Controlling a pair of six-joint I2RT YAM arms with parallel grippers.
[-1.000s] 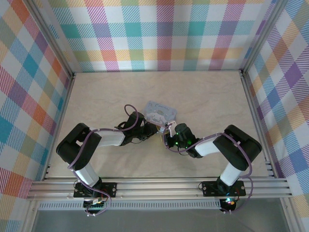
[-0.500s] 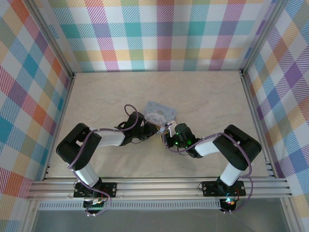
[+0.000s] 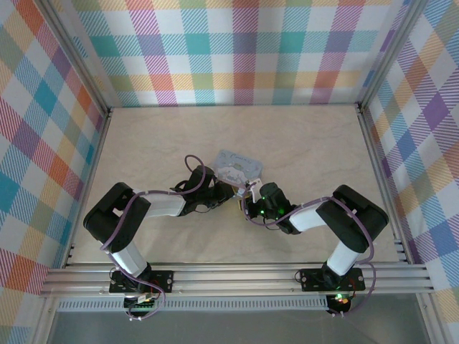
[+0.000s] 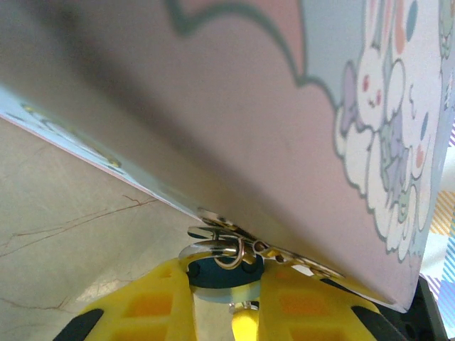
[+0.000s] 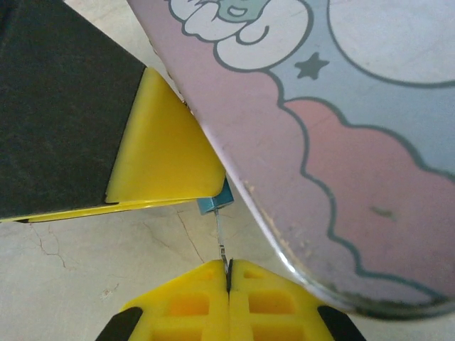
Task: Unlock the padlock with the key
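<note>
In the right wrist view, the right gripper [image 5: 229, 275] had its yellow jaws pressed together on a thin silvery metal key [image 5: 222, 245], whose shaft pointed toward 12 o'clock. The key's tip met a tiny blue padlock [image 5: 214, 203]. That padlock sat at the tip of a yellow finger [image 5: 167, 160] of the left gripper, which reached in from 10 o'clock.

In the left wrist view, the left gripper [image 4: 226, 285] held its jaws narrow, clamped on either side of the padlock [image 4: 213, 274]. A small brassy metal ring [image 4: 230, 249] sat at the padlock's 12 o'clock, touching the edge of a light-blue rectangular cartoon-printed tin [image 4: 270, 106].

From above, the tin [image 3: 239, 166] lay at 12 o'clock of the spot where both grippers met, on a beige marbled tabletop [image 3: 315, 143], with a pastel plaid wall [image 3: 237, 50] beyond.
</note>
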